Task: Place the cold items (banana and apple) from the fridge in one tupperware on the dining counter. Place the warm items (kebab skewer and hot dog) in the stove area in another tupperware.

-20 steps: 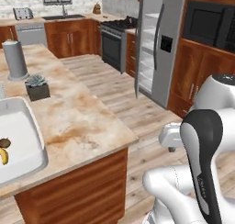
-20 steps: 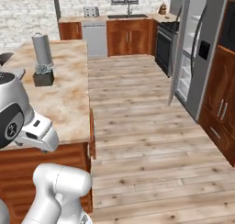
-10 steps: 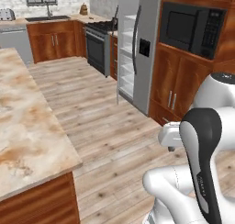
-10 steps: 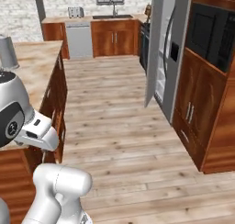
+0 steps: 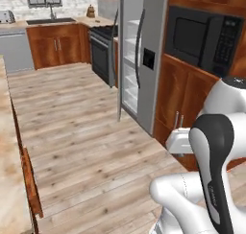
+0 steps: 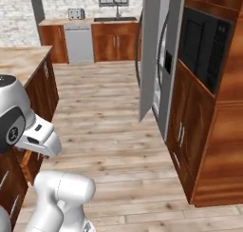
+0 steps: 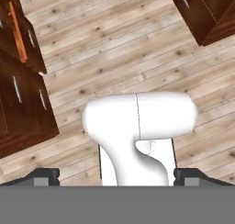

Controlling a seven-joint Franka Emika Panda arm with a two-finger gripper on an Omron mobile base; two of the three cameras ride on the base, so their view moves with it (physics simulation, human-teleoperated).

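**Between bench and fridge: arm folded, hand empty**

Far left in the left base view, the marbled edge of the dining counter point(image 5: 6, 170) runs along the frame. This bench is where the cold items are meant to end up, but only a bare strip of it is in sight, so I cannot tell how full its trays are.

Open plank floor point(image 5: 77, 132) lies next. The base stands on it, well apart from both worktops.

Along the back wall are the sink run point(image 5: 50, 21) and then the stove area point(image 5: 102, 55), a black range just beside the fridge. Anything on its grates is too small to make out.

The fridge point(image 5: 153, 94) is right of centre. One door stands swung out toward the room, baring the clear shelves point(image 5: 130, 70). Judged purpose: shelf access without a pull on the handle. The shelf contents are too small to tell.

A built-in microwave point(image 5: 204, 36) sits in the wooden cabinet beyond.

At the right the arm is folded close over the base, likely so it clears the cabinets while nothing is within reach.

In the hand view the camera looks straight down at planks and cabinet fronts. The fingers point(image 7: 47, 175) sit at opposite bottom corners, spread wide and released, with nothing carried. That suits a hand between pick-ups.

Whichever side comes next, it will call for a closer approach first.
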